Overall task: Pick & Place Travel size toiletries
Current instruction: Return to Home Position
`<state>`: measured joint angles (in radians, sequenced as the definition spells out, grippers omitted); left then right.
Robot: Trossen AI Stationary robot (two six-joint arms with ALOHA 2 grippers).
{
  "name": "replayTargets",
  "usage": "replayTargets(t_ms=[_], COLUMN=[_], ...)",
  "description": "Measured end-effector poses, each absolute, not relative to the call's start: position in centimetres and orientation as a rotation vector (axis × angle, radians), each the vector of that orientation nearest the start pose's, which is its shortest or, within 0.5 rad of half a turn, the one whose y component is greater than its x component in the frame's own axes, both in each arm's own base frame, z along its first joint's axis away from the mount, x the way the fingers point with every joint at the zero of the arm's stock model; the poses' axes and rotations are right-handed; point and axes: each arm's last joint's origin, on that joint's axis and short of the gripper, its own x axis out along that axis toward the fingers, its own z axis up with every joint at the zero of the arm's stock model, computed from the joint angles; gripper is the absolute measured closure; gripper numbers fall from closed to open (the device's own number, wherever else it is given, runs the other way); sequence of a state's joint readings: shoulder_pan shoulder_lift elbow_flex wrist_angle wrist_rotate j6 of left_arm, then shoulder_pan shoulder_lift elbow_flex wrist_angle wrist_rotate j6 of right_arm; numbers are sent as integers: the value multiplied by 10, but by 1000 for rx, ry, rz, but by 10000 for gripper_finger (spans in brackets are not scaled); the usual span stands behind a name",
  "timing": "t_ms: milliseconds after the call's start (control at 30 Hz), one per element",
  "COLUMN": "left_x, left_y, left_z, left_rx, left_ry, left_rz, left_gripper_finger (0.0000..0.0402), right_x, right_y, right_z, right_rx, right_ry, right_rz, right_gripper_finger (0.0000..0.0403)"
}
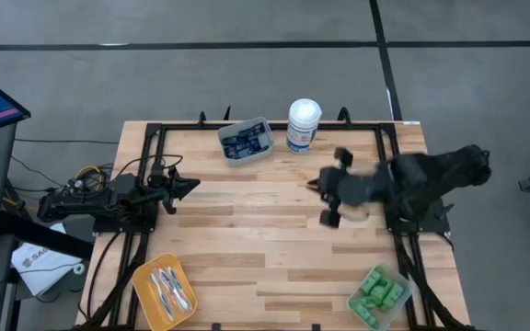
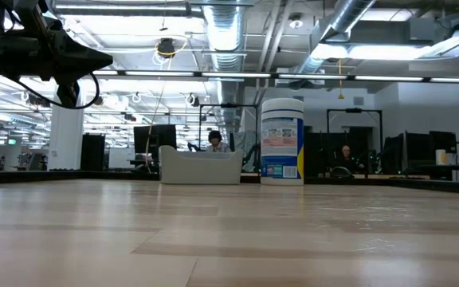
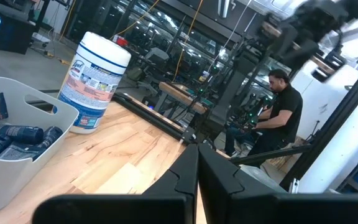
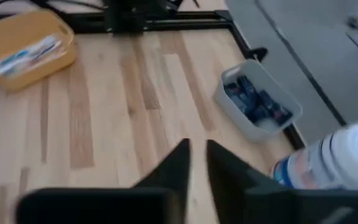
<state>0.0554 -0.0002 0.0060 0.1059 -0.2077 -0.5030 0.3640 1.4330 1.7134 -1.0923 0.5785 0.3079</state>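
Observation:
The toiletries lie sorted in three bins. Dark navy tubes fill a grey bin at the far edge. Light-blue-and-white toothbrushes lie in a yellow bin at the near left. Green bottles sit in a green bin at the near right. My right gripper hangs high over the table's right half, tipped down. Only a narrow gap shows between its fingers, with nothing in it. My left gripper waits shut at the table's left side, level above the wood.
A tall white blue-labelled canister stands upright at the far edge beside the grey bin. Black frame rails run along the table's left and right sides. Bare wood lies in the table's middle. People sit in the room beyond.

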Motion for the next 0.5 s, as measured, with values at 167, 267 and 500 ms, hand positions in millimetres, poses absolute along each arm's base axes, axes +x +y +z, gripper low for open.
replayTargets(t_ms=[167,267,500], left_x=[96,96,96], left_y=[11,11,11], left_z=[176,176,176], left_rx=[-508,-508,-508], left_ry=[-176,-176,-176], left_rz=[229,229,230], left_gripper_finger=[400,400,400], right_x=[234,215,175], right_y=[37,23,8], right_z=[437,430,370], right_rx=[-62,-62,23], right_ry=[656,557,348], right_rz=[-207,-168,-159], right_gripper_finger=[390,400,402])
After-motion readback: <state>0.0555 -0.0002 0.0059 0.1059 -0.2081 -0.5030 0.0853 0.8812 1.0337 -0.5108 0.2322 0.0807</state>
